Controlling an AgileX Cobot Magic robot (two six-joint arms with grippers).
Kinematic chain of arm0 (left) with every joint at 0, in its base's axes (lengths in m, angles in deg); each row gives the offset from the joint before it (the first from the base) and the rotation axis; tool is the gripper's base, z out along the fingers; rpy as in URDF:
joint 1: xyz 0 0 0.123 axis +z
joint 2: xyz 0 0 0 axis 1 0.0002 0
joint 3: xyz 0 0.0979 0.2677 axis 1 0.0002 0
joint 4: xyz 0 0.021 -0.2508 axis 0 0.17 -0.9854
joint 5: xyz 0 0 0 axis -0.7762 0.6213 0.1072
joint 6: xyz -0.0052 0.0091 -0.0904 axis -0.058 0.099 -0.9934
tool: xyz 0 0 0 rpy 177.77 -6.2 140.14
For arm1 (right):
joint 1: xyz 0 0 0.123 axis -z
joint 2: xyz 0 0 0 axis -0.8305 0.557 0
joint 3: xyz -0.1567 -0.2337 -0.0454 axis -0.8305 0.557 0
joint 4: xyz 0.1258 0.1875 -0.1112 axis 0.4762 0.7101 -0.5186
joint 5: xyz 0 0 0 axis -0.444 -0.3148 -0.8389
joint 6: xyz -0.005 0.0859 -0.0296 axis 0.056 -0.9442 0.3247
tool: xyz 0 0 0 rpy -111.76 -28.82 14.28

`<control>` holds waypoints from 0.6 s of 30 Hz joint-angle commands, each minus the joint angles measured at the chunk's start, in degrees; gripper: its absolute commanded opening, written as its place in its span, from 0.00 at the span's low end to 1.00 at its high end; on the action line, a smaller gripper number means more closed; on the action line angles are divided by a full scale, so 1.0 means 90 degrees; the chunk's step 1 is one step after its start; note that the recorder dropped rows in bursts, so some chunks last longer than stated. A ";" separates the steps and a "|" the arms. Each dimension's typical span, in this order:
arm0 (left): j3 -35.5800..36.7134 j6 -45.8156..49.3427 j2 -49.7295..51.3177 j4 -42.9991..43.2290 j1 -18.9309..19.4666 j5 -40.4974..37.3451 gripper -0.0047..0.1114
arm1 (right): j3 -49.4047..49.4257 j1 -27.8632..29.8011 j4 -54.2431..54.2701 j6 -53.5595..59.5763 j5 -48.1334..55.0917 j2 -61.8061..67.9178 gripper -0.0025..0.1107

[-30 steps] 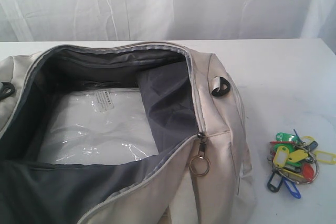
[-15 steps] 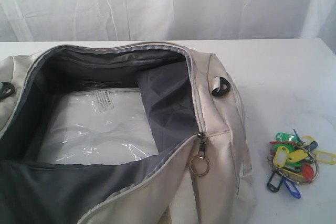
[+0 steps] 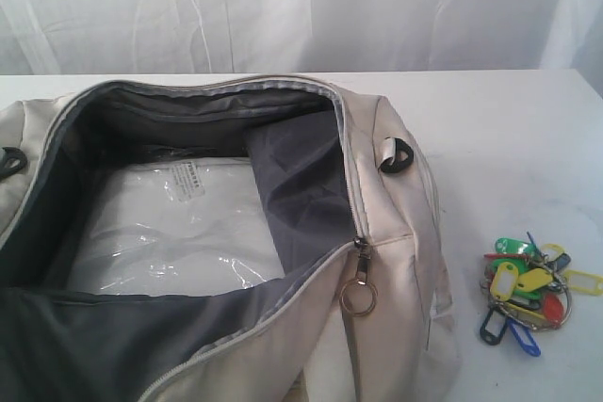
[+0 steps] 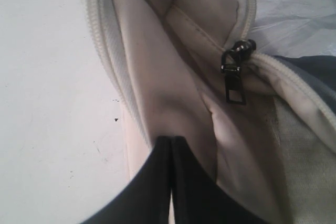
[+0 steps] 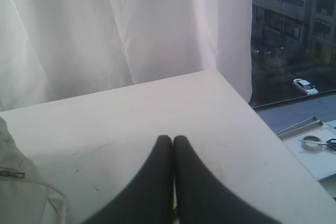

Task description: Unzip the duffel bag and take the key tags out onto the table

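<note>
Lying nearest in the exterior view, the duffel bag gapes open along its main zip, with the ring zipper pull hanging at its right end. Its near edge and left end are cut off by the frame. Just right of that end, clear of the fabric, the key tags sit in a loose bunch on the white tabletop, so the task looks finished. Neither arm shows in that view. The left claw is nearly shut, most likely on something thin, close beside the bag's cream outer wall and a small dark zipper pull; whether it touches the fabric I cannot tell. The right claw is closed and empty above bare tabletop. A bit of the tags shows behind the fingers in the right wrist view, and lying on the right they are probably nearer the right arm. Deeper inside the bag a clear plastic-wrapped packet rests on the dark lining, its label unreadable. Beyond hangs a white curtain.
</note>
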 commanded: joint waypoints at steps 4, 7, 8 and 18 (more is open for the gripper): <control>0.0027 0.0013 -0.0063 -0.0015 -0.0013 -0.0031 0.04 | 0.0650 0.0052 0.0530 0.0074 -0.1143 -0.0034 0.02; 0.0027 0.0013 -0.0063 -0.0015 -0.0013 -0.0031 0.04 | 0.0988 0.0052 0.1696 0.0760 -0.1255 -0.0034 0.02; 0.0027 0.0013 -0.0063 -0.0015 -0.0013 -0.0031 0.04 | 0.1076 0.0052 0.2243 0.1243 -0.1224 -0.0034 0.02; 0.0027 0.0013 -0.0063 -0.0015 -0.0013 -0.0031 0.04 | 0.1523 0.0052 0.4555 0.4683 -0.1531 -0.0034 0.02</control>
